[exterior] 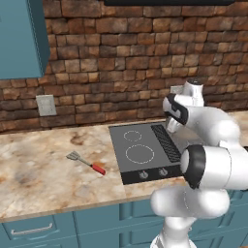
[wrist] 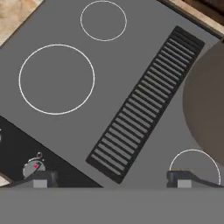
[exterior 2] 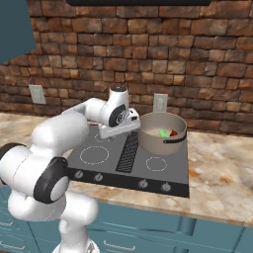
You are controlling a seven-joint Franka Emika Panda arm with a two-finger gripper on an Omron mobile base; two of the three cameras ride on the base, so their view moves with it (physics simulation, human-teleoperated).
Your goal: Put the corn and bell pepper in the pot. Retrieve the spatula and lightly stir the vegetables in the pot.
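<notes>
Pot (exterior 2: 162, 133) on cooktop (exterior 2: 148, 170) (no readable labels); claw (wrist: 112, 178) spread above vent grille (wrist: 144, 105).

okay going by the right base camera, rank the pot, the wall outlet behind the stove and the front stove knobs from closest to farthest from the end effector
The end effector hangs open over the cooktop's centre vent.
1. Pot: just to its right, on the back right burner.
2. Wall outlet: behind the pot, on the brick wall.
3. Right front knobs: at the cooktop's near edge.
</notes>
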